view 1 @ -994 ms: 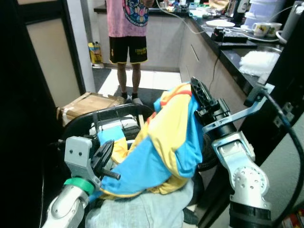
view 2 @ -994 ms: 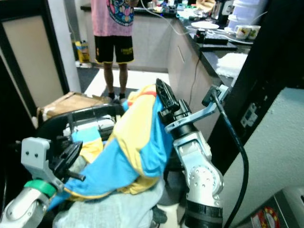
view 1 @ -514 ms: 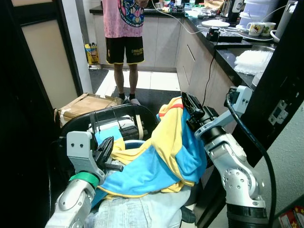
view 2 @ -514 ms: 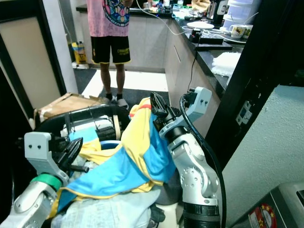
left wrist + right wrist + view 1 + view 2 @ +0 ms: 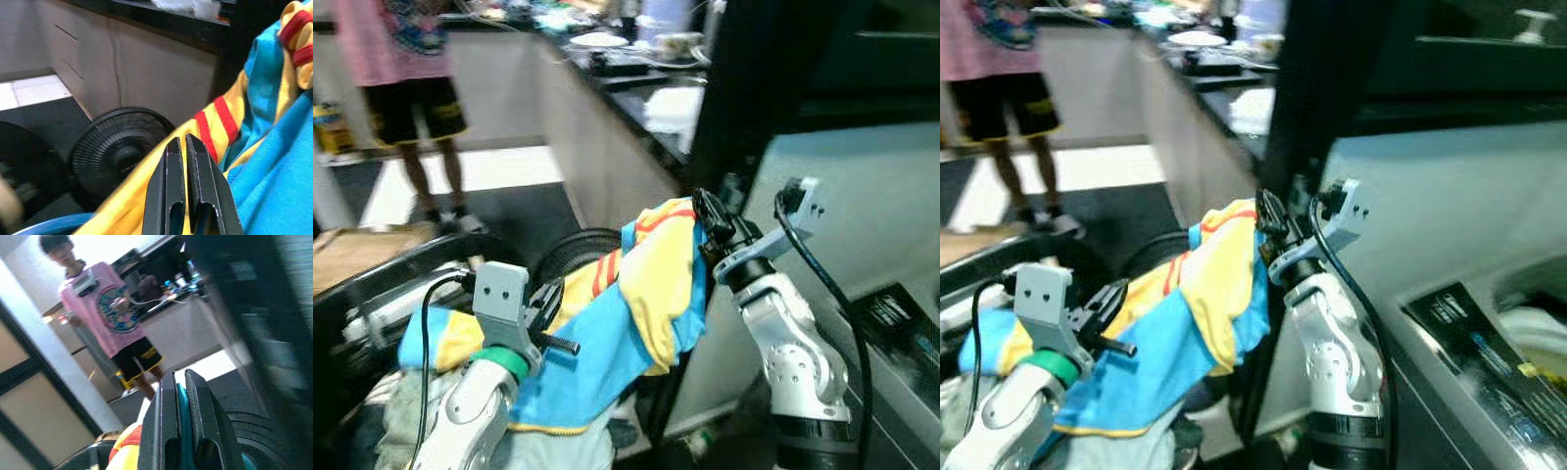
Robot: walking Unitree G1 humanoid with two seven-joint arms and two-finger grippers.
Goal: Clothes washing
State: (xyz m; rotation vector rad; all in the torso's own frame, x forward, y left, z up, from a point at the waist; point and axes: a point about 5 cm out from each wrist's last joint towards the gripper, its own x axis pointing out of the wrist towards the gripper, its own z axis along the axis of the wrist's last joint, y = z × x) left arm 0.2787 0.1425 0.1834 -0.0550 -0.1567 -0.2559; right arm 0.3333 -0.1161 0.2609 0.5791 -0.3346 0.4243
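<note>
Blue/yellow shirt [image 5: 636,313] w/ red stripes, held up in the air, stretched between both grippers. Top edge bunched by right gripper [image 5: 705,209], fabric drapes down & across to left gripper [image 5: 548,308]. Lower hem hangs loose over pale clothes pile [image 5: 558,450] below.

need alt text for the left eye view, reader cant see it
Two silver robot arms hold up a blue and yellow garment with red stripes, the right gripper pinching its top edge and the left gripper its lower side. A white washing machine stands to the right; a person stands by the kitchen counter behind.
</note>
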